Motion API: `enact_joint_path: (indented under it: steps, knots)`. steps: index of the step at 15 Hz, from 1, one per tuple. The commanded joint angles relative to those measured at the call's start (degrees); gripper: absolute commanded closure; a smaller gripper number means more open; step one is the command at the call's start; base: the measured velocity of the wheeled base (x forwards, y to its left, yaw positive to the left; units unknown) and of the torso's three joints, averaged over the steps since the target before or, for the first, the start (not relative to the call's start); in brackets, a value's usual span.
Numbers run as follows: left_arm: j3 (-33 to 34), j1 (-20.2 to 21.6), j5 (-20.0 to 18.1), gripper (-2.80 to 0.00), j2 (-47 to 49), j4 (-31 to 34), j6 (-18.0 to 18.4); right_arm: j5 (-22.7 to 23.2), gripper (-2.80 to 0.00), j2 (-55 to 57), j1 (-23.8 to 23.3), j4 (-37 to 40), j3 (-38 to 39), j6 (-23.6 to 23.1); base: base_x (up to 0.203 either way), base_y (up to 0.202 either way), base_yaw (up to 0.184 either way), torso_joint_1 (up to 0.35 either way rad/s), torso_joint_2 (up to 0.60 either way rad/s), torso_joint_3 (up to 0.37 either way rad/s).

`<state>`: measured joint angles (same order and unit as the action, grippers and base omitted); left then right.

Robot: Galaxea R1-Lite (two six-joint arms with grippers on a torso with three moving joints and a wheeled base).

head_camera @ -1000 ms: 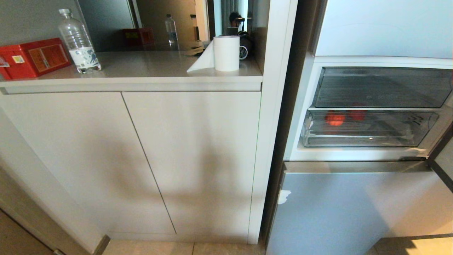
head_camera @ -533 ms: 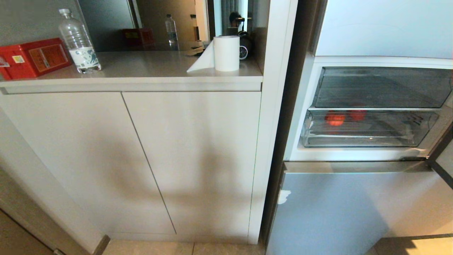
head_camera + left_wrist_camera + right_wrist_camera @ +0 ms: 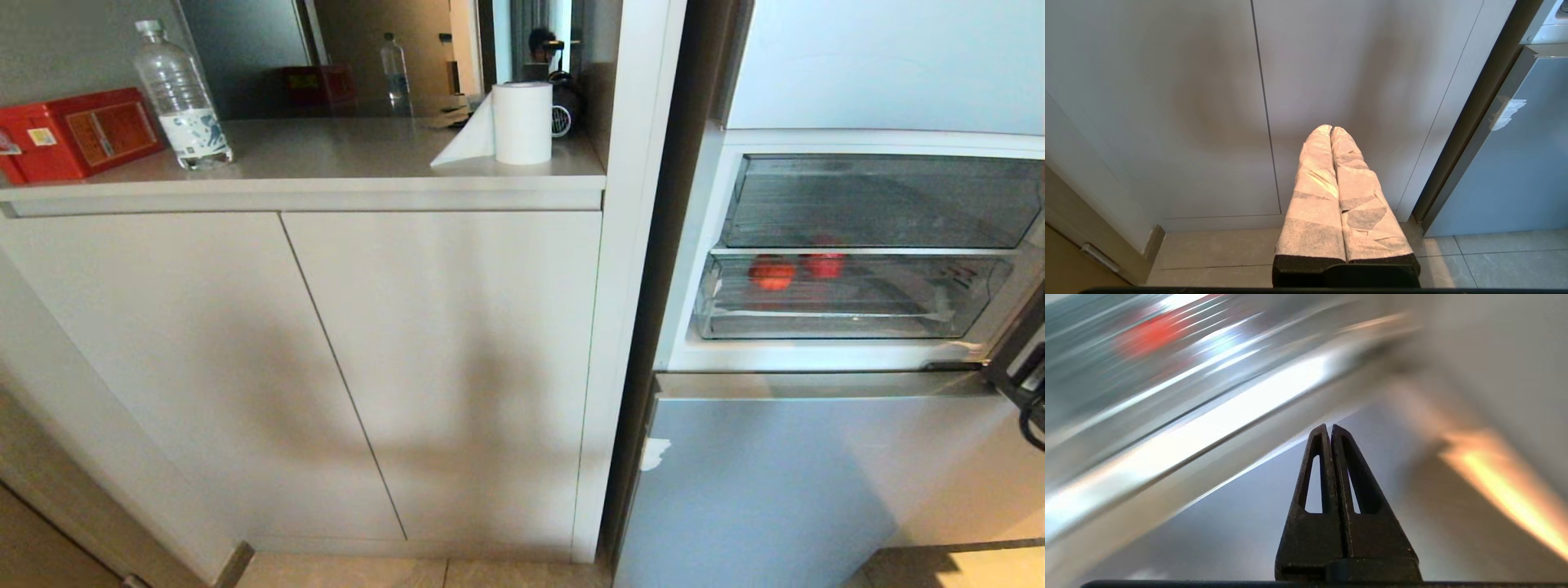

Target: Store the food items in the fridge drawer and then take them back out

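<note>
Two red food items (image 3: 772,273) (image 3: 825,264) lie side by side behind the clear front of the lower fridge drawer (image 3: 849,322), which stands pushed in. In the right wrist view one shows as a red blur (image 3: 1147,335). My right gripper (image 3: 1329,426) is shut and empty. It hangs above the grey-blue lower fridge door (image 3: 1241,506), near the drawer. A black part of the right arm (image 3: 1030,392) shows at the right edge of the head view. My left gripper (image 3: 1331,127), with fingers wrapped in white, is shut and empty, parked low before the cabinet doors.
A second clear drawer (image 3: 882,200) sits above the one with the food. Left of the fridge is a beige cabinet (image 3: 441,367) whose counter holds a paper roll (image 3: 522,122), a water bottle (image 3: 181,98) and a red box (image 3: 77,131).
A black part of my right arm has come into the head view at its right edge, beside the fridge. The food and both drawers have not moved.
</note>
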<state>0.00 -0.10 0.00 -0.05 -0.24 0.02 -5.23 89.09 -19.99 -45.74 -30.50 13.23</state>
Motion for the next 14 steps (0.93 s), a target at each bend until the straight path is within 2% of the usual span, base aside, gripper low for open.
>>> enact_joint_path:
  steps: [1, 2, 4, 5, 7, 9, 11, 14]
  knots:
    - [0.09, 0.01, 0.0, 0.0, 0.05, -0.02, -0.02, 7.51, 0.0, 0.06, 8.91, -0.43, 1.17, -0.12, 0.0, 0.0, 0.0, 0.0, 0.0, 0.0]
    - [0.09, 0.01, 0.0, 0.0, 0.05, -0.02, -0.02, 10.47, 0.0, 0.3, 12.45, -0.51, 1.34, -0.22, 0.0, 0.0, 0.0, 0.0, 0.0, 0.0]
    - [0.09, 0.01, 0.0, 0.0, 0.05, -0.02, -0.02, 12.63, 0.0, 1.64, 18.78, -0.82, 1.17, -0.44, 0.0, 0.0, 0.0, 0.0, 0.0, 0.0]
    - [0.09, 0.01, 0.0, 0.0, 0.05, -0.02, -0.02, 12.93, -2.8, 2.96, 22.06, -1.74, 0.89, -0.43, 0.0, 0.0, 0.0, 0.0, 0.0, 0.0]
    - [0.09, 0.01, 0.0, 0.0, 0.05, -0.02, -0.02, 12.95, -2.8, 7.7, 26.41, -8.31, 0.35, -0.42, 0.0, 0.0, 0.0, 0.0, 0.0, 0.0]
    - [0.04, 0.01, 0.0, 0.0, 0.05, -0.02, -0.02, 11.1, -2.8, 13.22, 29.22, -15.39, -0.12, -0.64, 0.0, 0.0, 0.0, 0.0, 0.0, 0.0]
    - [0.09, 0.01, 0.0, 0.0, 0.05, -0.02, 0.01, 7.55, -2.8, 20.09, 30.79, -23.42, -1.2, -2.65, 0.0, 0.0, 0.0, 0.0, 0.0, 0.0]
    - [0.09, 0.01, 0.0, 0.0, 0.05, -0.02, 0.03, 5.01, -2.8, 30.3, 31.36, -38.56, -2.88, -4.83, 0.0, 0.0, 0.0, 0.0, 0.0, 0.0]
